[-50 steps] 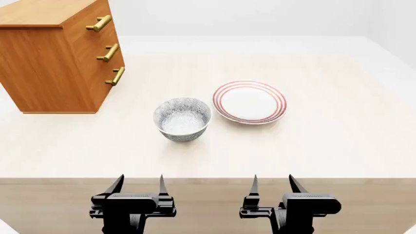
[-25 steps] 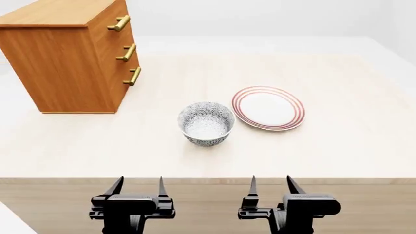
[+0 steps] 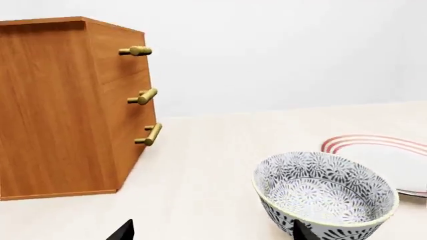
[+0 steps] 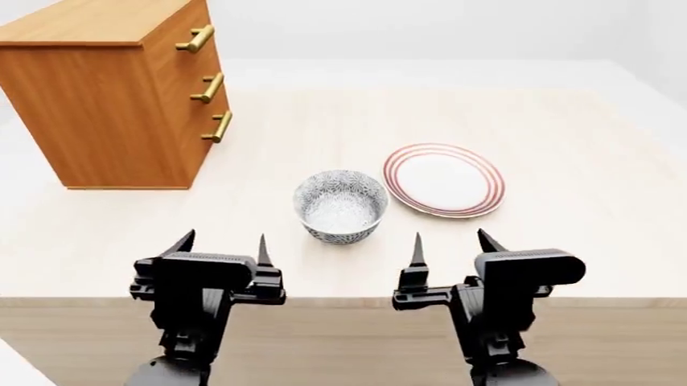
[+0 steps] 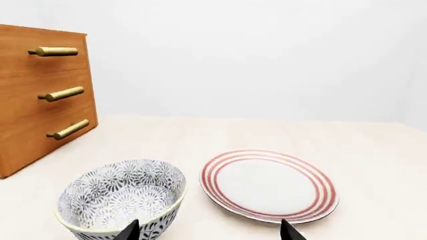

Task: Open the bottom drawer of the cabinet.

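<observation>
A pale, light-wood table (image 4: pixel 558 241) fills most of the room, its darker front edge running just under the two arms, with plain white walls and a whitish floor behind it. At the far left corner stands the cabinet (image 4: pixel 102 96), turned so its drawer fronts face toward the table's middle; the bottom drawer (image 4: pixel 211 138) sits flush and closed, its brass handle (image 4: pixel 218 127) the lowest of three. Near the centre rests a patterned bowl (image 4: pixel 340 205), with a red-ringed plate (image 4: pixel 443 179) just beside it on the right. The left gripper (image 4: pixel 224 248) and right gripper (image 4: pixel 451 246) hover above the near edge, both spread apart and holding nothing.
</observation>
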Controlling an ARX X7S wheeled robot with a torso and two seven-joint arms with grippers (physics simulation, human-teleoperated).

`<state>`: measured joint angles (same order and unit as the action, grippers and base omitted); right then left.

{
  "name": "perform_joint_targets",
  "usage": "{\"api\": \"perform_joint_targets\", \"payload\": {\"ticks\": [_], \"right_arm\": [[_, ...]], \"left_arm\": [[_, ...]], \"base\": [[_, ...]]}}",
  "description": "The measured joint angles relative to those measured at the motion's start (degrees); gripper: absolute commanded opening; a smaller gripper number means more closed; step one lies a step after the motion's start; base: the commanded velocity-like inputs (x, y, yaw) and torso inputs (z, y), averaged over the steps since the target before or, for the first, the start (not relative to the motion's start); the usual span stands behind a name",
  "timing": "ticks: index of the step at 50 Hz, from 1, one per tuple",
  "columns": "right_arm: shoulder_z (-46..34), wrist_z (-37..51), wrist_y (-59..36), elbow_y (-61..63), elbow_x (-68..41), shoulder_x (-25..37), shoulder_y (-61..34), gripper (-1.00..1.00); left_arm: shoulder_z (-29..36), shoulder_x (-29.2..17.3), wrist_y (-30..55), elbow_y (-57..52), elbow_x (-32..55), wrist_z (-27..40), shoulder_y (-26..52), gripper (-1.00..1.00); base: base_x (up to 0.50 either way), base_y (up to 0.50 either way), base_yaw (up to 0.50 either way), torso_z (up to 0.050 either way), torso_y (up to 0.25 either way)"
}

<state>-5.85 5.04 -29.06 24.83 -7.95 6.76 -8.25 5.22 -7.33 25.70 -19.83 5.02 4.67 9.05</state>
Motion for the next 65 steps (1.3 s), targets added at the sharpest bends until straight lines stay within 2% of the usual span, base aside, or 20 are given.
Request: {"api": "perform_joint_targets", "payload": {"ticks": [7,16,54,65], "right_arm": [[0.36,0.18,-7.76,6.01,-1.61,0.58,-2.99,1.00],[0.85,0.41,-11.16,8.42,-2.87,0.97,-3.82,1.00],[0.38,1.30,-10.07,7.10,-5.26,1.84,-3.74,1.00],[0.37,1.45,-9.38,6.44,-6.03,2.11,-3.53,1.00]], "left_arm": [[0.42,-0.95,6.28,-5.12,0.53,0.16,2.44,1.00],[0.67,-1.58,9.20,-7.40,0.99,0.51,3.43,1.00],[1.68,-2.80,7.94,-5.36,2.00,1.76,4.23,1.00],[1.77,-3.08,8.17,-5.30,2.63,2.01,4.25,1.00]], "base": [[0.50,0.00,0.00,0.000,0.000],[0.50,0.00,0.00,0.000,0.000],[0.50,0.00,0.00,0.000,0.000],[0.00,0.00,0.00,0.000,0.000]]}}
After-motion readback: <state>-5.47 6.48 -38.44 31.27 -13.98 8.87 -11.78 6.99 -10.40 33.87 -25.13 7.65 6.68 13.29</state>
